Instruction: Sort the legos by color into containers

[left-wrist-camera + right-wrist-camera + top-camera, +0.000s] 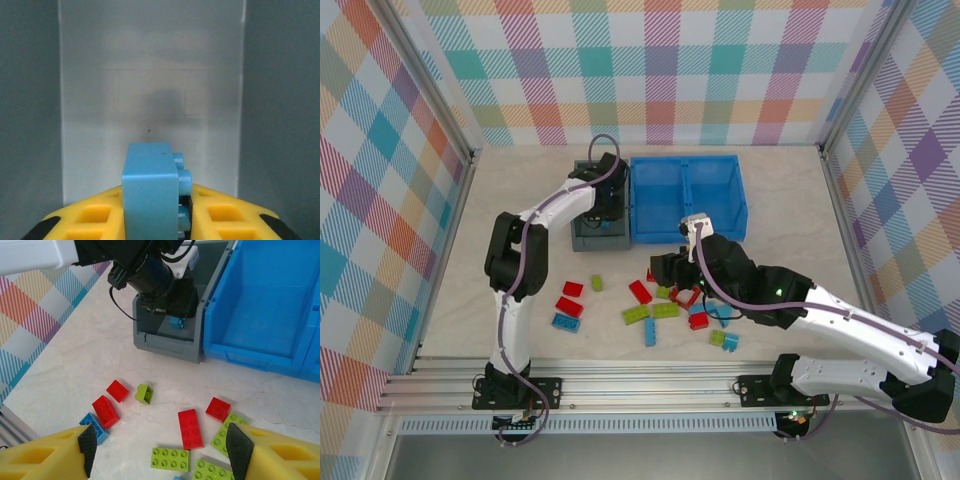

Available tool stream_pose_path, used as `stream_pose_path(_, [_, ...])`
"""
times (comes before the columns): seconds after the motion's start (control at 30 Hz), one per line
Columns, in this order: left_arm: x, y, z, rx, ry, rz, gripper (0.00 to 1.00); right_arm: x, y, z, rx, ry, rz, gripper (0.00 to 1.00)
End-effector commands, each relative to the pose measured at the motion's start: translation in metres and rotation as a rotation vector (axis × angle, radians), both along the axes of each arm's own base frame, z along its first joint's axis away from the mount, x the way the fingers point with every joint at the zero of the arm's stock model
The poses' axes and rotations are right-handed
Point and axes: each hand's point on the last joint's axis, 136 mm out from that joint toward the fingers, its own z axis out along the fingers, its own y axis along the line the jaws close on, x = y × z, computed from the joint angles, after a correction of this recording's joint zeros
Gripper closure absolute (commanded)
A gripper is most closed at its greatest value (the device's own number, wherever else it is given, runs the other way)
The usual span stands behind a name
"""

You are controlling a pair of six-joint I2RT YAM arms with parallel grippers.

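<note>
My left gripper (pixel 607 213) reaches down into the small grey bin (pixel 584 238) and is shut on a light blue brick (pixel 150 187), studs facing right, above the bin's bare floor (pixel 150 90). That brick (pixel 177 322) also shows from the right wrist. My right gripper (pixel 162 449) hovers open over the loose legos. Under it lie a red 2x4 (pixel 191 428), a lime 2x4 (pixel 170 459), a small red brick (pixel 218 409) and a small lime brick (pixel 144 393). A hollow red frame (pixel 685 296) lies by the right wrist.
The blue two-compartment bin (pixel 688 165) stands right of the grey bin; both compartments look bare. Two red bricks (pixel 570 298) and a blue one (pixel 565 322) lie to the left. More lime and blue bricks (pixel 724 340) lie near the front. Plaid walls enclose the table.
</note>
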Motion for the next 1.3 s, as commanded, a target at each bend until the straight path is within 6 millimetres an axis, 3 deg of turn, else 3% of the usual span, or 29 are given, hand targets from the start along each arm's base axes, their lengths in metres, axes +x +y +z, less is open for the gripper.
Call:
stream_pose_path(0.0, [0.005, -0.004, 0.008, -0.039, 0.000, -0.007, 0.62, 0.003, -0.011, -0.010, -0.005, 0.036, -0.045, 0.29])
stream_pose_path(0.07, [0.004, -0.004, 0.010, -0.044, -0.001, -0.001, 0.52, 0.005, -0.019, -0.018, -0.023, 0.067, -0.078, 0.30])
stream_pose_path(0.2, [0.001, -0.003, 0.035, -0.064, -0.046, 0.001, 0.47, 0.008, -0.037, -0.028, -0.059, 0.127, -0.152, 0.31])
stream_pose_path(0.43, [-0.019, -0.007, 0.121, -0.136, -0.202, -0.009, 0.32, 0.017, -0.090, -0.046, -0.162, 0.286, -0.360, 0.32])
stream_pose_path(0.6, [-0.064, -0.032, 0.174, -0.222, -0.307, -0.092, 0.23, 0.020, -0.122, -0.060, -0.199, 0.409, -0.474, 0.32])
stream_pose_path(0.7, [-0.112, -0.073, 0.194, -0.322, -0.341, -0.230, 0.18, 0.019, -0.147, -0.083, -0.236, 0.522, -0.574, 0.29])
stream_pose_path(0.83, [-0.190, -0.120, 0.188, -0.416, -0.348, -0.381, 0.15, 0.020, -0.173, -0.126, -0.218, 0.683, -0.643, 0.28])
stream_pose_path(1.0, [-0.265, -0.144, 0.164, -0.487, -0.362, -0.445, 0.12, 0.022, -0.191, -0.179, -0.158, 0.855, -0.685, 0.28])
stream_pose_path(1.13, [-0.300, -0.153, 0.151, -0.502, -0.376, -0.477, 0.12, 0.025, -0.192, -0.208, -0.156, 0.936, -0.687, 0.29])
stream_pose_path(1.27, [-0.311, -0.151, 0.139, -0.478, -0.371, -0.468, 0.13, 0.027, -0.194, -0.233, -0.166, 0.992, -0.700, 0.31])
